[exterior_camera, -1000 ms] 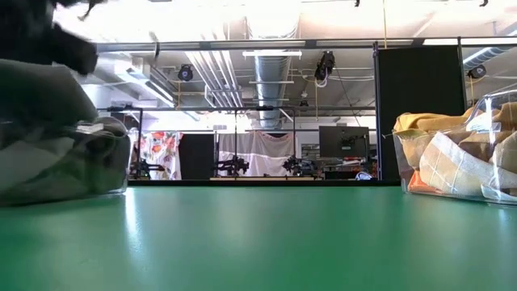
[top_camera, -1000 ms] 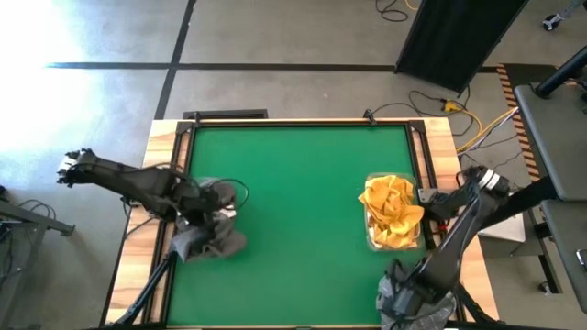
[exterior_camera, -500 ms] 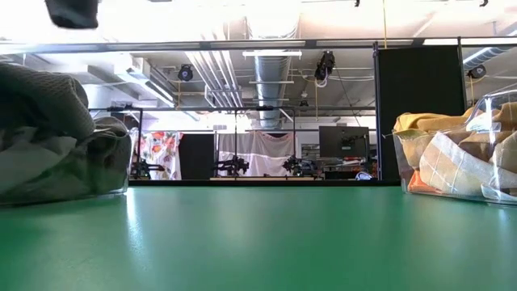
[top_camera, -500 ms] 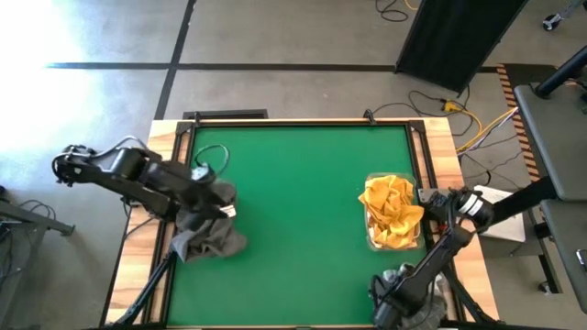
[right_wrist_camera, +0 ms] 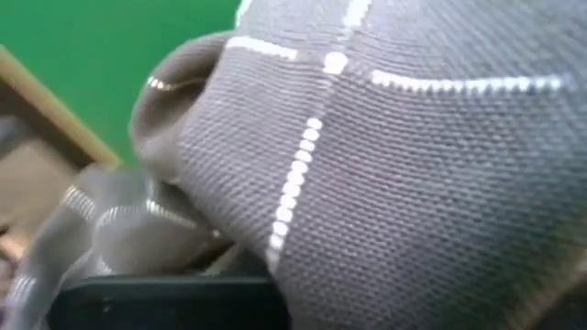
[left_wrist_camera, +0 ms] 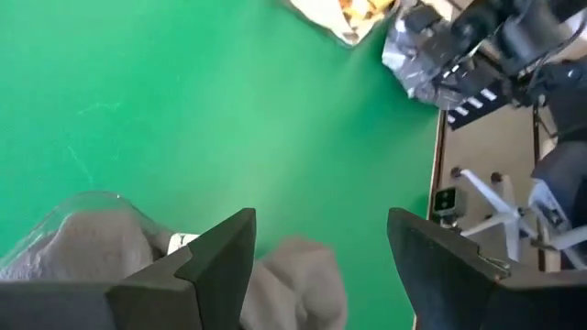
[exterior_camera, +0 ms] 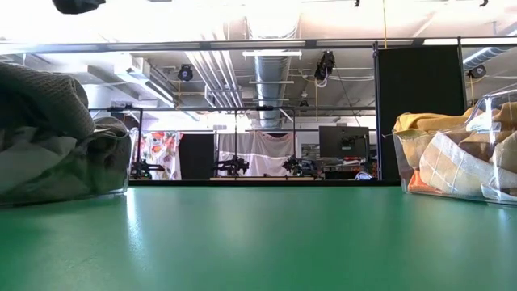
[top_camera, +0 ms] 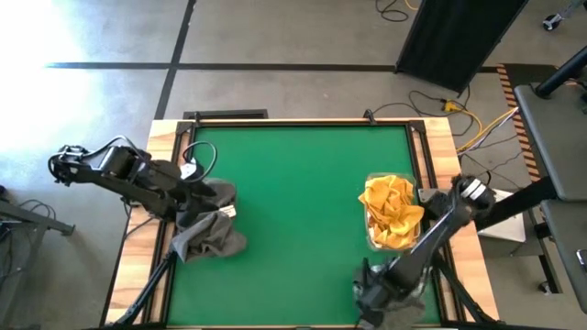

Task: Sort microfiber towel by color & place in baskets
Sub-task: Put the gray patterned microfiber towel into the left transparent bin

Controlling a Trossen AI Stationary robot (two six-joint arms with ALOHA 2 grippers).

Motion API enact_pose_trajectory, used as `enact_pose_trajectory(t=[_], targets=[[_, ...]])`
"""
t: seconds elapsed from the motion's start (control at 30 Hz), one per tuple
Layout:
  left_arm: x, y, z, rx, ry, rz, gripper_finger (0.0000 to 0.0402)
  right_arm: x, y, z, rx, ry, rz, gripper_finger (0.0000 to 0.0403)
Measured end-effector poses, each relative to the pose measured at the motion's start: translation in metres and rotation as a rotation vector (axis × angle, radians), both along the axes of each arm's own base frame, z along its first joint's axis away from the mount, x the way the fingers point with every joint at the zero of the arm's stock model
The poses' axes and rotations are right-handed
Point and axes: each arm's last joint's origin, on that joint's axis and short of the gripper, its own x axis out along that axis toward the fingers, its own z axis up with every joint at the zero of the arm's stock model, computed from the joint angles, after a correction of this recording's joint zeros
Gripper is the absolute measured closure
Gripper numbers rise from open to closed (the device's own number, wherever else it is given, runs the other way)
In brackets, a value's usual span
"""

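Note:
Grey microfiber towels point(top_camera: 209, 229) are heaped in the left see-through basket point(exterior_camera: 113, 166) and spill over its near side. My left gripper point(left_wrist_camera: 321, 252) hangs open just above them, with nothing between its fingers. Orange-yellow towels point(top_camera: 393, 213) fill the right basket point(exterior_camera: 404, 162). My right gripper point(top_camera: 374, 295) is low at the table's near edge, right of the middle, shut on a grey towel point(right_wrist_camera: 394, 165) with white dotted lines. That towel fills the right wrist view and hides all but one dark finger. My right gripper is shut on the grey towel, which bunches up close over the fingers point(right_wrist_camera: 303, 183) and hides the place of contact. Which part it has, and whether the towel is clear of the table, I cannot tell.
The green mat point(top_camera: 293, 202) lies bare between the two baskets. A wooden frame point(top_camera: 165, 137) borders the mat. Cables run on the floor beyond the far right corner point(top_camera: 477, 119).
My left gripper has risen off the grey heap in the left basket and moved a little toward the table's far side; the heap stays put. My right gripper has come down, a little toward the table's left, and shut on the grey towel.

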Motion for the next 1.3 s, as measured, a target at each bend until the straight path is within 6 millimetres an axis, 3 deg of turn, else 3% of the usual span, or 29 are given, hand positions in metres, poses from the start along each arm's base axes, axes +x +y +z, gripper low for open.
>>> enact_pose_trajectory(t=[0.13, 0.3, 0.43, 0.6, 0.73, 0.97, 1.07, 1.3], targets=[[-0.004, 0.001, -0.009, 0.025, 0.015, -0.017, 0.0169, 0.022, -0.015, 0.035, 0.057, -0.148, 0.014, 0.0374], [-0.009, 0.005, -0.013, 0.138, 0.000, -0.031, 0.0169, 0.071, -0.055, 0.096, 0.010, -0.567, 0.059, 0.0375], [-0.019, 0.010, 0.001, 0.224, -0.077, -0.012, 0.0169, 0.113, -0.098, 0.136, -0.045, -0.909, 0.096, 0.0376], [-0.028, 0.012, 0.023, 0.170, -0.218, -0.007, 0.0169, 0.158, -0.151, 0.175, -0.100, -1.333, 0.078, 0.0376], [-0.028, 0.012, 0.029, 0.136, -0.276, 0.009, 0.0157, 0.184, -0.187, 0.188, -0.146, -1.502, 0.105, 0.0377], [-0.007, 0.005, 0.029, 0.216, -0.314, -0.072, 0.0104, 0.215, -0.227, 0.187, -0.260, -1.510, 0.002, 0.0378], [0.002, 0.004, 0.023, 0.262, -0.272, -0.076, 0.0086, 0.223, -0.235, 0.189, -0.340, -1.508, -0.065, 0.0378], [0.022, 0.011, 0.014, 0.403, -0.193, 0.092, 0.0055, 0.234, -0.242, 0.196, -0.566, -1.488, -0.261, 0.0378]])
